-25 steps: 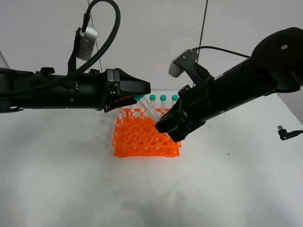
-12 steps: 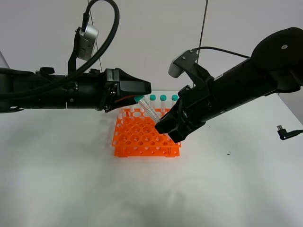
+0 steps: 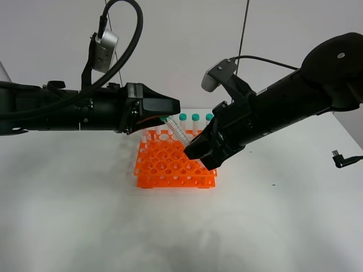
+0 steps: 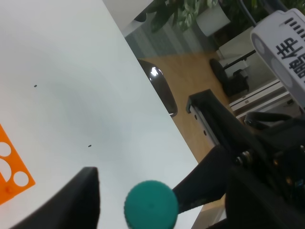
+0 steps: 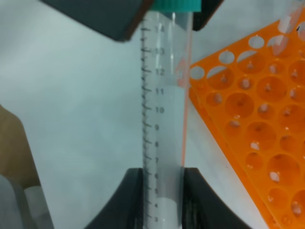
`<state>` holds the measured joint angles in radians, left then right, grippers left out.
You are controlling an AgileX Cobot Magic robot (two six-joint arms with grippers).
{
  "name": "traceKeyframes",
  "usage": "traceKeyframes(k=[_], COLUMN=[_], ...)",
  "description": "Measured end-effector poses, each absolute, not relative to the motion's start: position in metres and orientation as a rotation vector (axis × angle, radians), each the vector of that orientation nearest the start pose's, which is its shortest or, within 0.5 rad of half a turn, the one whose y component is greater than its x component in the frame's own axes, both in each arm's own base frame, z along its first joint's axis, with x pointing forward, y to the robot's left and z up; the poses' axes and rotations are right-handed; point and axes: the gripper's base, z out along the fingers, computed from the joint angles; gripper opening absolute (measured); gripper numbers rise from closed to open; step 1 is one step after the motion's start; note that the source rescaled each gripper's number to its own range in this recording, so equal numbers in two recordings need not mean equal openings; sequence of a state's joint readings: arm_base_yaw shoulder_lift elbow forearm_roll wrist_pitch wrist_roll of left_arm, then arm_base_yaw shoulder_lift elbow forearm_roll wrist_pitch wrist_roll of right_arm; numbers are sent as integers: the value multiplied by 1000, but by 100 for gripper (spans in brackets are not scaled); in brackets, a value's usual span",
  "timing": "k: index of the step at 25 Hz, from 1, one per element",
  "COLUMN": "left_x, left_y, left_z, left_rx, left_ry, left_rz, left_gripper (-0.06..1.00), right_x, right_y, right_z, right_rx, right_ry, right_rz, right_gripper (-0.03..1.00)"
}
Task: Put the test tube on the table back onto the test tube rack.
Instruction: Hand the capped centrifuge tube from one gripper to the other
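Gripping the test tube (image 3: 177, 132) tilted over the test tube rack (image 3: 164, 165) was the right hand (image 3: 194, 152); left hand (image 3: 170, 113) stood open astride its cap (image 4: 151, 205).

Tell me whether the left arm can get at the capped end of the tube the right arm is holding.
Probably yes: the left gripper's fingers flank the teal cap with nothing between, and the right gripper grips the test tube lower down.

the orange test tube rack (image 3: 164, 167) stands on the white table (image 3: 85, 215).
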<state>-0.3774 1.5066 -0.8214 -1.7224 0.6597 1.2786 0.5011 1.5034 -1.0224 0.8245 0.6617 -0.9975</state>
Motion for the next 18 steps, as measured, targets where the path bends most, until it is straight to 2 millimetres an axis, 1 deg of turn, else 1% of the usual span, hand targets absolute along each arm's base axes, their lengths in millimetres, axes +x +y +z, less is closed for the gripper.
traceKeyframes(k=[2, 7, 8, 10, 11, 18], left_x=[262, 262, 262, 262, 262, 262], left_y=[-163, -164, -164, -164, -164, -164], left_z=[251, 251, 251, 251, 251, 251], left_rx=[320, 323, 325, 326, 326, 327], left_ry=[2137, 2136, 2136, 2137, 2137, 2137], left_rz=[-1184, -1189, -1189, -1186, -1186, -1187], left_gripper=[60, 33, 26, 8, 1, 0], right_x=[253, 253, 253, 253, 253, 253], right_y=[186, 186, 186, 186, 186, 186], right_z=[269, 269, 269, 269, 269, 269], right_rx=[-1127, -1127, -1127, -1128, -1128, -1127], right_ry=[2156, 2156, 2155, 2154, 2154, 2153], right_rz=[666, 666, 667, 669, 669, 668], right_gripper=[1, 1, 1, 1, 1, 1])
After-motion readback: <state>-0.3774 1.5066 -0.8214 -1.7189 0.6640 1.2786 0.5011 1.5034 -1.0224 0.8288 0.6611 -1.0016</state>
